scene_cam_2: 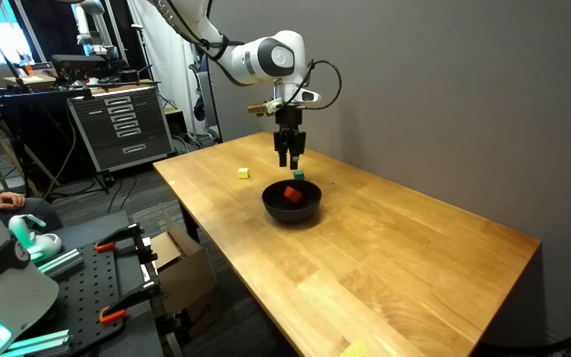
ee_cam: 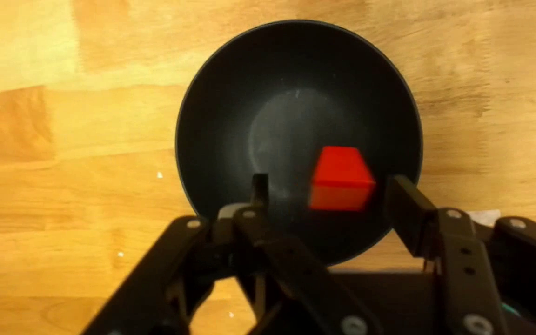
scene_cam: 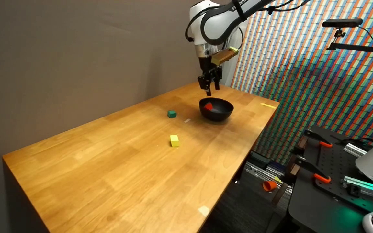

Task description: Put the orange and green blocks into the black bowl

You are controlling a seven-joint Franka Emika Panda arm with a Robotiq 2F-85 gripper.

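The gripper (scene_cam: 213, 91) is wide and empty over the black bowl (scene_cam: 217, 116), likely so the orange-red block (scene_cam: 208, 106) can lie inside, with the green block (scene_cam: 172, 114) waiting outside, both toward the bowl's nine o'clock in an exterior view.

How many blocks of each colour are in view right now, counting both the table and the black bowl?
Red-orange block: 1, inside the black bowl
Green block: 1, on the table
Yellow block: 1, on the table
Total: 3 blocks
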